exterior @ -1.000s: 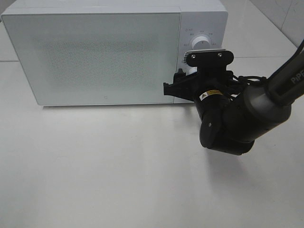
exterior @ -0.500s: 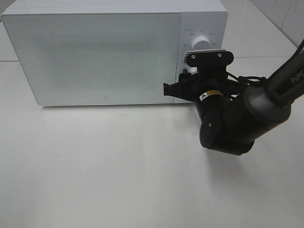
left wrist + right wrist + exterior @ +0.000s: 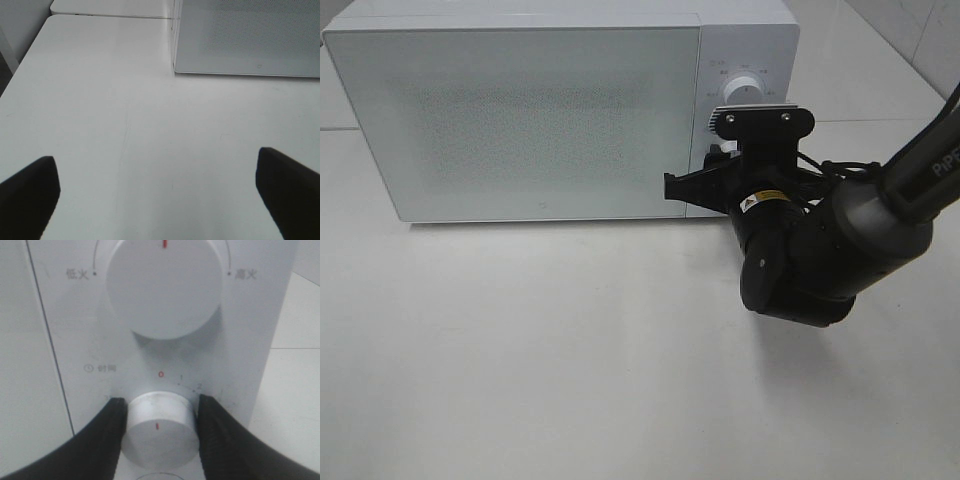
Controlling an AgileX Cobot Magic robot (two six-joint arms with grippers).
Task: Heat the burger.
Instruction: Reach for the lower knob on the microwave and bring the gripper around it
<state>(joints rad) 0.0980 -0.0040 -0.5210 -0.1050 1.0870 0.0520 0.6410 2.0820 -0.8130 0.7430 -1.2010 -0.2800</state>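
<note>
Right now the right arm [image 3: 830, 250] is reaching in from the right side of the table [image 3: 570, 350]. It is bending at its big black joint, and its wrist is pointing at the front of the white microwave [image 3: 750, 40]. The microwave is sitting along the back edge of the table, and its door [image 3: 520, 120] is closed.

The right claw [image 3: 161, 407] is squeezing the lower knob [image 3: 159, 432] on the panel at the microwave's right end. One black finger [image 3: 107, 435] is pressing on one side of the knob, and the other finger is pressing on the other side. A small red line is showing on the face of this knob. The bigger upper knob [image 3: 164, 287] is sitting just above it, and nothing is touching it.

The left claw [image 3: 156, 160] is hanging over the bare table near the left front corner of the microwave. Its two dark fingers [image 3: 30, 195] are standing far apart, so it is wide open and holding nothing. It is not showing in the high view.

The burger is not showing in any view, so I cannot tell where it is.
</note>
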